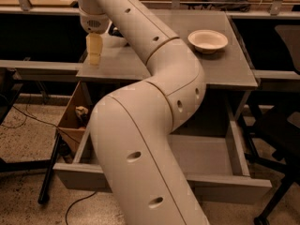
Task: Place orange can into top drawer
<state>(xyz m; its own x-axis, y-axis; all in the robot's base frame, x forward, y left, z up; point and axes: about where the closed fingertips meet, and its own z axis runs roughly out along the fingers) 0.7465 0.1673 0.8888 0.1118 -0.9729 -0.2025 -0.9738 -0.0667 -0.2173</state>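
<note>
The pincer [94, 49] of the robot's thick cream-coloured jointed arm [159, 83] was seen hanging, pointed downward, over the left front corner of the flat grey surface [229, 67], its tip close to the top. Whether it was wide or narrow could not be told, and nothing was seen held in it. The small shiny orange can was not found anywhere in the view. It was judged to be hidden behind the arm's bulk, so its direction from the pincer and its long axis could not be settled. The wide, shallow grey top drawer [234, 189] was found pulled open below the surface, toward the camera and lower than the pincer, its plain interior partly covered by the arm. A shallow pale round bowl [208, 41] was set well apart to the right, and a brown cardboard box [70, 118] was seen beside the drawer's left wall.
</note>
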